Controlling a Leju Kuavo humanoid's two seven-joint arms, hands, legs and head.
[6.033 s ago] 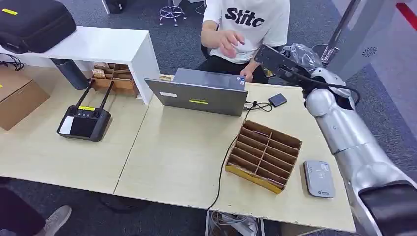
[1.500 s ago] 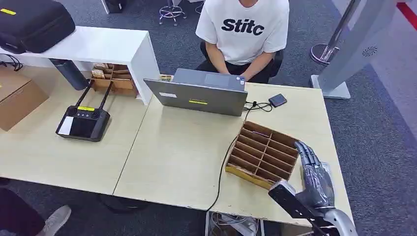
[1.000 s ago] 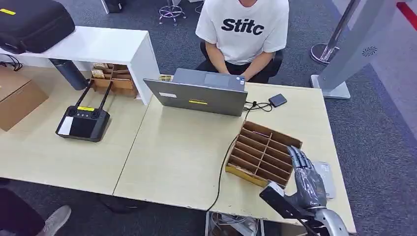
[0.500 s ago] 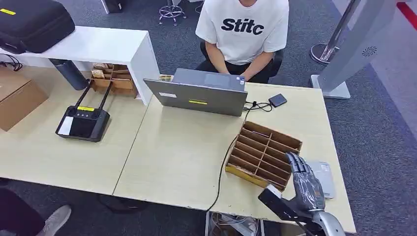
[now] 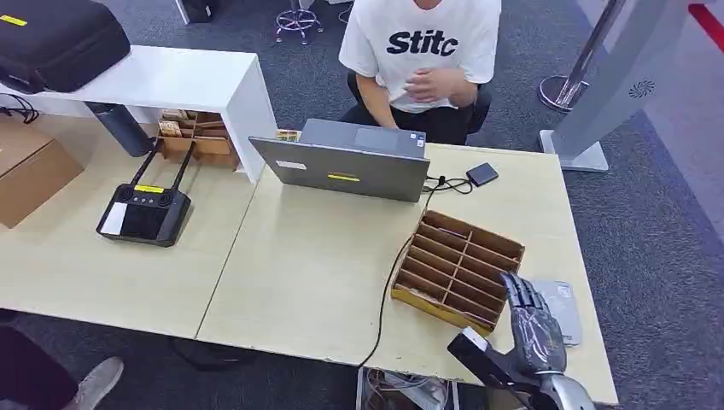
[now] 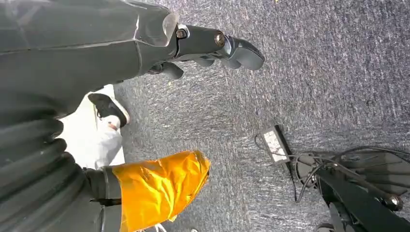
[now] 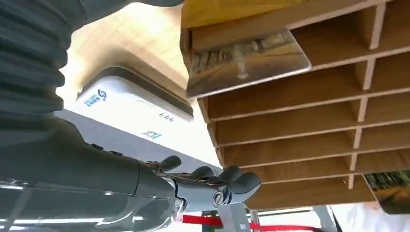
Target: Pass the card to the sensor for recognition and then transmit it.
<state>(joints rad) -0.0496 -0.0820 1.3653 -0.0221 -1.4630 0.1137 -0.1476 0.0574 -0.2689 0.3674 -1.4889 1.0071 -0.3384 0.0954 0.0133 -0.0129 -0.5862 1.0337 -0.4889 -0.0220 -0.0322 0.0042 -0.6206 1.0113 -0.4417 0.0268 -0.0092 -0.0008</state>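
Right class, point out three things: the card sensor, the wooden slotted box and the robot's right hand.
card sensor (image 5: 561, 301), head view, on its grey top face.
wooden slotted box (image 5: 464, 240), head view, on its far rim.
right hand (image 5: 536, 336), head view, on the hand's back.

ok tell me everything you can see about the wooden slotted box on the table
The wooden slotted box is an open organizer of thin brown board with a yellowish front edge. Long dividers and one cross wall split it into two columns of narrow slots. It lies angled on the light table, beside the white card reader. The right wrist view shows a card sticking out of one slot and another further along. The right hand hovers close.
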